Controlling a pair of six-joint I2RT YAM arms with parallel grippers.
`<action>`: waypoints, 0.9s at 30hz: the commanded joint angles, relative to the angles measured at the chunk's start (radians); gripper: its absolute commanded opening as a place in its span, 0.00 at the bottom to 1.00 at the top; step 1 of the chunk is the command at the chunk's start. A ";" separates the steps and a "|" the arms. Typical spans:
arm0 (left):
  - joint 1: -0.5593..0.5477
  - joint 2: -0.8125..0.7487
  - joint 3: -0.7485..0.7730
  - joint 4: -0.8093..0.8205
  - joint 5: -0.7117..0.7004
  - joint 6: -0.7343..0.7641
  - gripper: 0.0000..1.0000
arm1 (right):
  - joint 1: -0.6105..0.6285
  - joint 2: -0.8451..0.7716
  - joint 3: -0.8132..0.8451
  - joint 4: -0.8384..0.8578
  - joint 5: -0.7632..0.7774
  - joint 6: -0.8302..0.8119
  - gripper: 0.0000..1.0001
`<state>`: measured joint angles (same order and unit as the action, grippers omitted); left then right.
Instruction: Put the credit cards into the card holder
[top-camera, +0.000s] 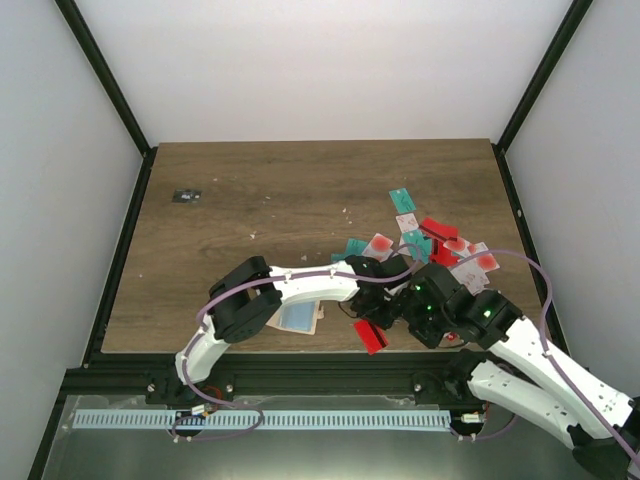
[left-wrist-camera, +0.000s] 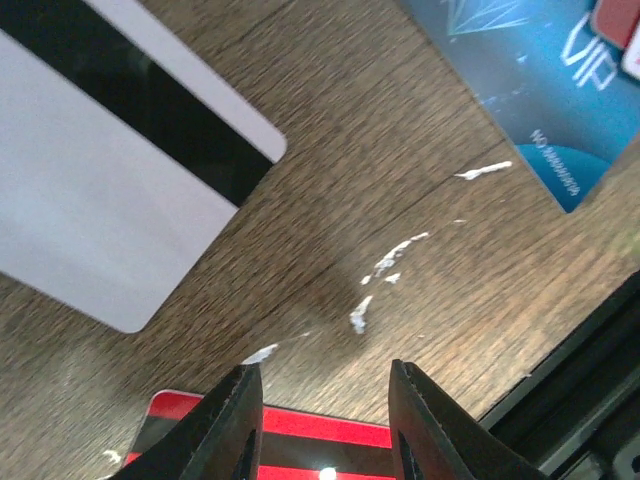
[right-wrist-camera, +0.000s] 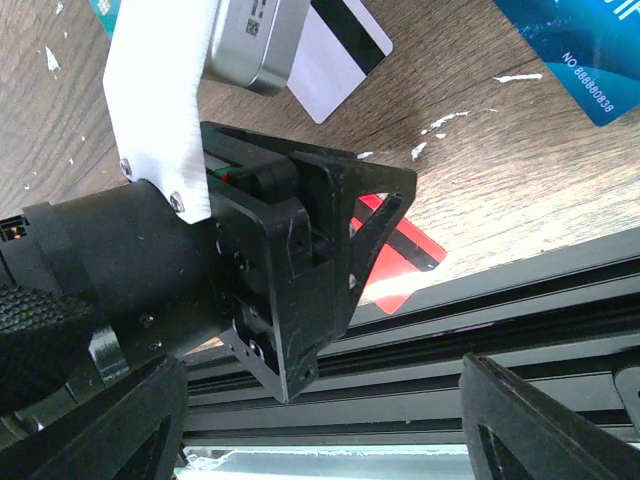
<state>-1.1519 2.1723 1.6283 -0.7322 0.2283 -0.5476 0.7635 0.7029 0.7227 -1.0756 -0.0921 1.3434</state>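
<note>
Two claws sit low at the near edge of the table, right of centre.

Left claw: fingers apart, wood grain showing in the gap. Its tips are down at a red card with a black stripe. That card runs behind both fingers, and I cannot tell whether either one touches it. It does not look clamped. From above, the red card lies tilted at the very near edge of the table, just left of the right arm's wrist.

Right claw: fingers spread wide, gripping nothing. It faces the black body of the left claw from the near side, and the red card peeks out beyond that body.

The card holder lies flat near the table's near edge, left of the red card and partly under the left arm. Its pale face is up with a tan edge on its right side. It is too covered to say more.

Most credit cards lie in a loose overlapping heap of teal, red and white with a red circle. The heap is on the right half of the table, just beyond both claws.

Close up, a white card with a black stripe lies flat ahead-left of the left claw. A blue card with pale print lies ahead-right, apart from the white one. White flecks dot the wood between them. A black rail runs along the table edge, right of the fingers.

A small dark object sits far left, well apart from everything else.
</note>
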 joint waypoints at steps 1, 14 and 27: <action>-0.006 0.004 -0.002 0.062 0.038 0.018 0.37 | 0.005 0.006 -0.003 0.012 0.009 0.007 0.76; -0.006 -0.040 -0.169 0.116 0.053 0.028 0.37 | 0.005 0.017 -0.082 0.037 -0.042 0.008 0.76; -0.006 -0.127 -0.311 0.153 0.042 0.011 0.37 | 0.005 0.043 -0.125 0.077 -0.073 0.004 0.76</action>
<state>-1.1545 2.0403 1.3602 -0.4782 0.2905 -0.5453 0.7696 0.7300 0.6182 -0.9634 -0.2134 1.3437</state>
